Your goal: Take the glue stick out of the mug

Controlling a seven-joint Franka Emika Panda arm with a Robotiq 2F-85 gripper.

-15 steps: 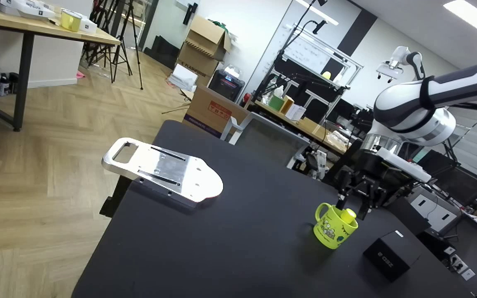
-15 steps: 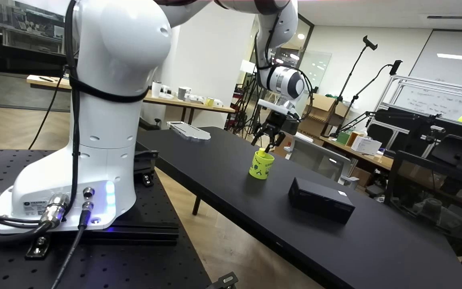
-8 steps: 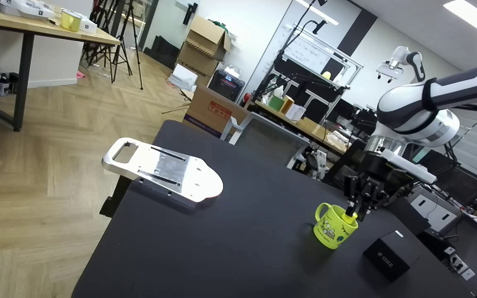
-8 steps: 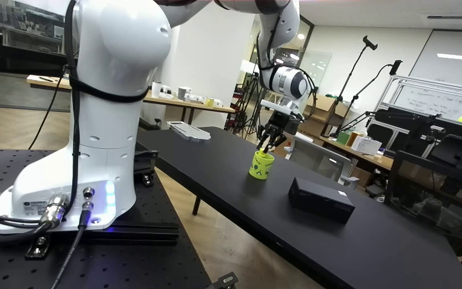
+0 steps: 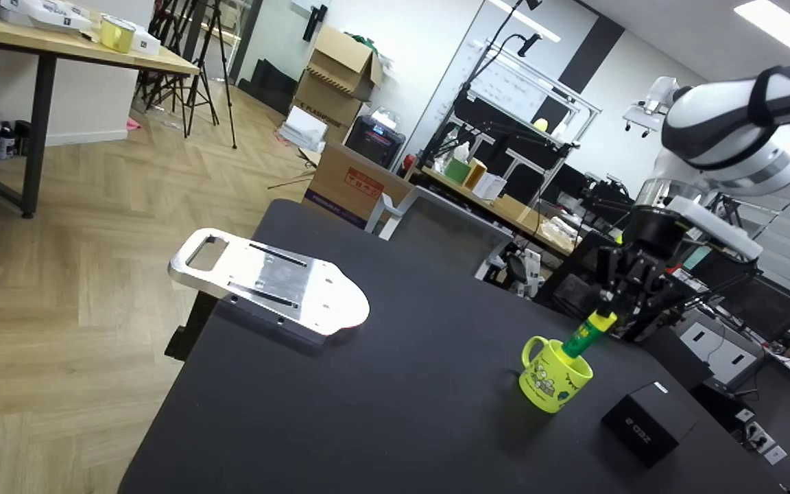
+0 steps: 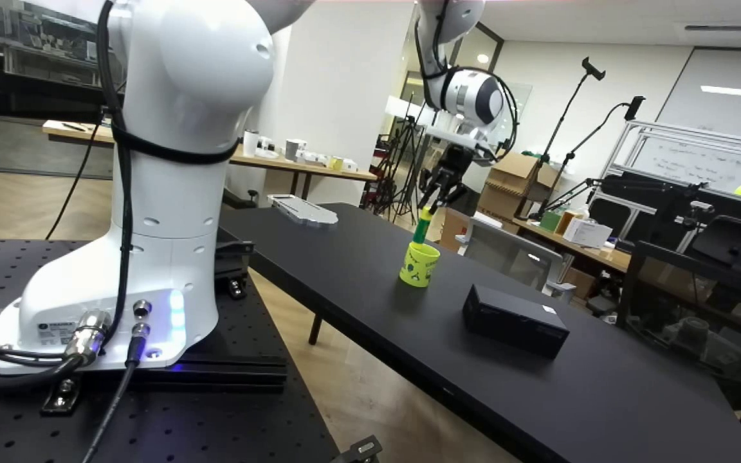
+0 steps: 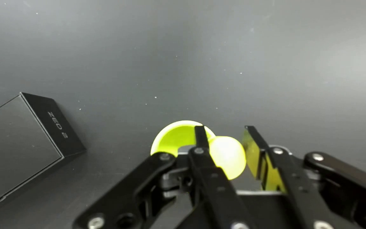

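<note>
The glue stick, green with a yellow cap, stands well up out of the mug in both exterior views (image 5: 581, 339) (image 6: 422, 227). Its lower end is hidden behind the mug's rim, so it is still partly inside. The yellow-green mug (image 5: 553, 379) rests upright on the dark table, its handle showing in an exterior view. My gripper (image 5: 607, 307) is above the mug, shut on the stick's yellow top. In the wrist view the rounded yellow cap fills the gap of the gripper (image 7: 225, 136), and the mug's opening (image 7: 178, 135) lies partly behind a finger.
A black box (image 5: 649, 424) marked ZED 2 sits on the table close to the mug; it also appears in the wrist view (image 7: 17, 149). A silver metal plate (image 5: 278, 283) lies at the table's far end. A chair (image 5: 446, 230) stands against the table's edge.
The gripper came down, shut on the stick's yellow top, and has since risen with it. Much more of the green body now shows above the rim. The mug stayed in place.
</note>
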